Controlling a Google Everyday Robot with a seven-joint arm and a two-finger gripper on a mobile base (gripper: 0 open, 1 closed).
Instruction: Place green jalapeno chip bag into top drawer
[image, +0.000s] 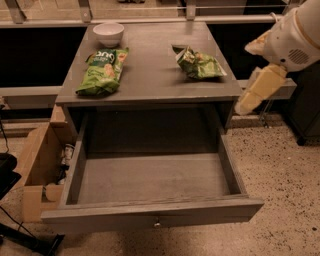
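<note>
- The top drawer (210, 212) is nearest the camera. It is pulled fully out, and its flat grey front panel runs across the bottom of the view.
- A small round metal knob (157, 224) sits in the middle of that front panel.
- The drawer's grey wooden floor is bare, bounded by low side walls on the left and right.
- A speckled stone floor (285, 175) spreads out to the right of the drawer.
- An open cardboard box (36, 165) stands on the ground just beside the drawer's left wall. A few small items lie inside it, too dim to name.
- The gripper (248, 102) hangs in the air to the right of the cabinet, off its front right corner. It is pale yellow and angled down and to the left from the white arm (295, 37) above it.
- The gripper touches nothing and holds nothing. It is spread wide open.
- The grey cabinet top (150, 70) lies above the drawer opening and bears three things.
- A longer, flat bright-green chip bag (104, 70) with white lettering lies on the left side of the top, lengthwise toward the back.
- The green jalapeno chip bag (199, 64) lies on the right side of the top, crumpled and glossy. It is well apart from the other bag and from the gripper, and not in the drawer.
- A white bowl (109, 34) stands upright at the back left corner, just behind the bright-green bag.
- A pale rail (50, 22) crosses behind the cabinet.
</note>
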